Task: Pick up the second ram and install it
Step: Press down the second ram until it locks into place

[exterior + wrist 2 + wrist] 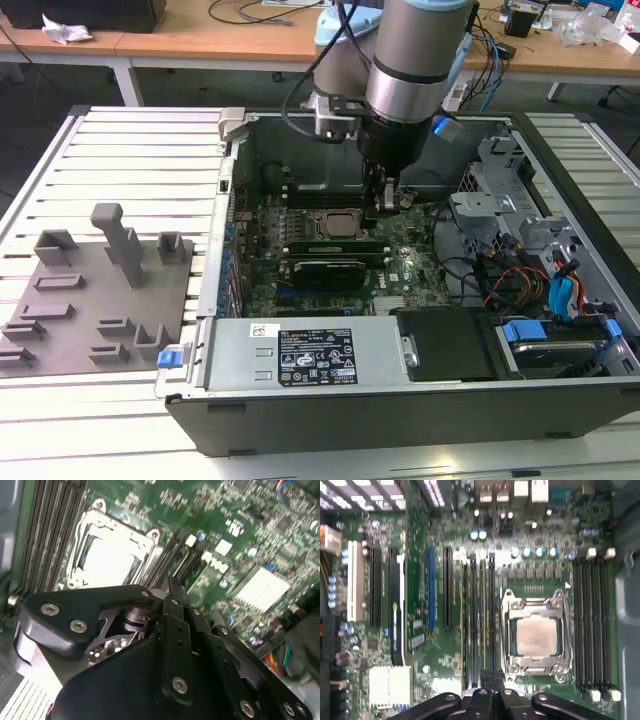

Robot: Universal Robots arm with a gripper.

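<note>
In the exterior view, the gripper [385, 208] is seen lowered into the open computer case [560, 180]. It is poised over the motherboard [410, 262], just beside the processor [333, 222]. A long dark strip, taken to be the second ram [335, 243], is seen lying in the memory slots, with one end below the fingertips. Whether contact is made cannot be told from here.

In the second wrist view, the gripper [170, 587] is shown with its two fingers drawn together and no gap left between them. It is aimed at the near ends of the memory slots [167, 565] next to the processor [107, 560]. Whether a board edge is pinched between the fingers cannot be made out.

In the first wrist view, the gripper [492, 679] is again seen clenched, directly over one end of the slot bank [479, 630]. A thin upright board with a pale edge, judged to be the second ram [483, 625], is seen standing among these slots, between the blue connector [431, 587] and the processor [536, 636].

The stick is judged to be light, stiff and thin, and fragile at its chips and contact edge. It would best be taken by its long top edge or its flat faces near the middle. Pressure would best be applied squarely from above, since a tilted push could be expected to bend the board or miss the slot latches.
</note>
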